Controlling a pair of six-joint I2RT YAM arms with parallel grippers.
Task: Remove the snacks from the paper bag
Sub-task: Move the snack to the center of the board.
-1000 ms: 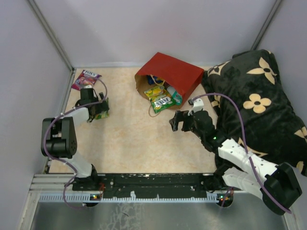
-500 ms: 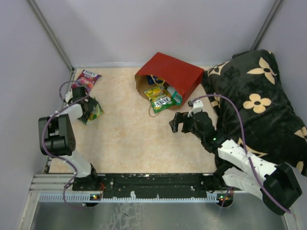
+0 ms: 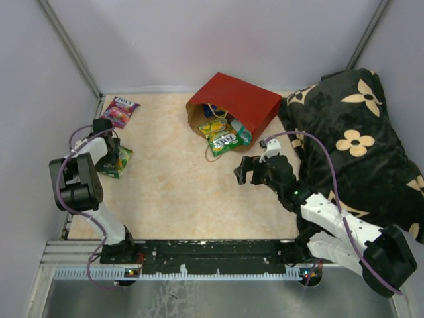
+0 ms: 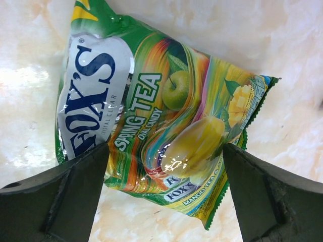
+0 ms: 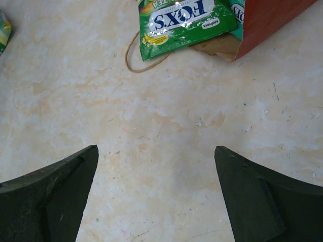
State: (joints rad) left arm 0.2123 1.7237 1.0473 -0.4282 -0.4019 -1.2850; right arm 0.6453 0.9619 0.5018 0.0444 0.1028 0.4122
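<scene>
Green packet (image 4: 166, 101) flat, long axis across spread left gripper (image 4: 165, 154) — right gripper (image 5: 155, 151) spread

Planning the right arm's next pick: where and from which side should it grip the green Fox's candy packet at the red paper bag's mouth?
Probably the free end of the green Fox's candy packet, flat and clear of the red paper bag. Come from above on the right tool's side, jaws across its narrow width; the bag wall crowds the other end.
</scene>
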